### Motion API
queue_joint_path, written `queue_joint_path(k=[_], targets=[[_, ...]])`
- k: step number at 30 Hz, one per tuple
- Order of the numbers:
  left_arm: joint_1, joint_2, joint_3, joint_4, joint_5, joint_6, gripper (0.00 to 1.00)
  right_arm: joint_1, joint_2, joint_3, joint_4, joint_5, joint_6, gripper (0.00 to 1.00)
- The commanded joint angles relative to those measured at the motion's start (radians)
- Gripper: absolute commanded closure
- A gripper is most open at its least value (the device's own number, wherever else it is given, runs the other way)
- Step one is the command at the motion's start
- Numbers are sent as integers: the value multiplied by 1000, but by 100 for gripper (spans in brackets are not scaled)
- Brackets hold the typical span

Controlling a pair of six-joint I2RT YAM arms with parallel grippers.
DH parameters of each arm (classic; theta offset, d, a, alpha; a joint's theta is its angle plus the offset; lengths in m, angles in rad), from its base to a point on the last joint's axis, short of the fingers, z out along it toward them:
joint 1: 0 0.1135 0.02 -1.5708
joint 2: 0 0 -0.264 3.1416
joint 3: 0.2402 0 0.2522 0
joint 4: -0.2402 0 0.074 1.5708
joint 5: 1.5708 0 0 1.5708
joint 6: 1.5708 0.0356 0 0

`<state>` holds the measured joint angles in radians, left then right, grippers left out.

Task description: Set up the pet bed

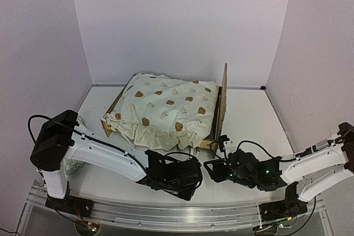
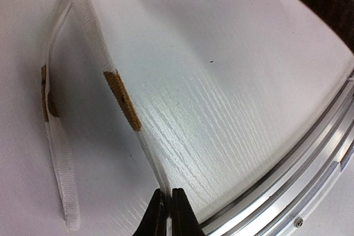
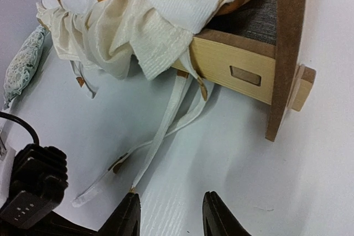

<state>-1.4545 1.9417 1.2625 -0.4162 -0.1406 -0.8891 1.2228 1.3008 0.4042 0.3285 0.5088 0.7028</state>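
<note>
1. cover (image 1: 166, 109): cream, brown bear prints, ruffled edge. Puffed mound mid-table, ruffle hanging at its 6 o'clock side.
2. tie (image 2: 123, 100): flat cream strap with a tan patch, between the left gripper's fingers. In the left wrist view it runs from 11 o'clock down to 6.
3. second tie (image 2: 58, 153): just beside the first, at its 9 o'clock. Tan patch too; loose end at 7 o'clock of that view.
4. pillow (image 3: 22, 62): pale, floral, ruffled. At the 9 o'clock edge of the right wrist view, just beside the ruffle.
5. table (image 1: 249, 120): white, faint wood grain.
6. rail (image 1: 166, 214): aluminium, along the table's 6 o'clock edge.
7. walls (image 1: 182, 20): plain, pale, at 9, 12 and 3 o'clock.
</note>
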Motion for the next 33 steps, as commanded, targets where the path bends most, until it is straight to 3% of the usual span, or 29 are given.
queue_joint_path(k=[1,4,10,16,25,33], targets=[[15,4,44,19,35,6,82,1,-10,13,-48,63,-27,59],[15,1,64,-35,35,19,66,1,16,39,-48,73,-41,59],[15,-101,33,-129,19,23,53,0,98,113,-48,83,-71,59],[33,-175,-26,-257,-46,-9,52,0,196,186,-48,131,-75,56],[63,-168,-113,-198,-4,14,54,0,323,272,-48,192,-80,51],[67,-97,-94,-163,41,51,56,0,313,257,-48,218,-82,51]])
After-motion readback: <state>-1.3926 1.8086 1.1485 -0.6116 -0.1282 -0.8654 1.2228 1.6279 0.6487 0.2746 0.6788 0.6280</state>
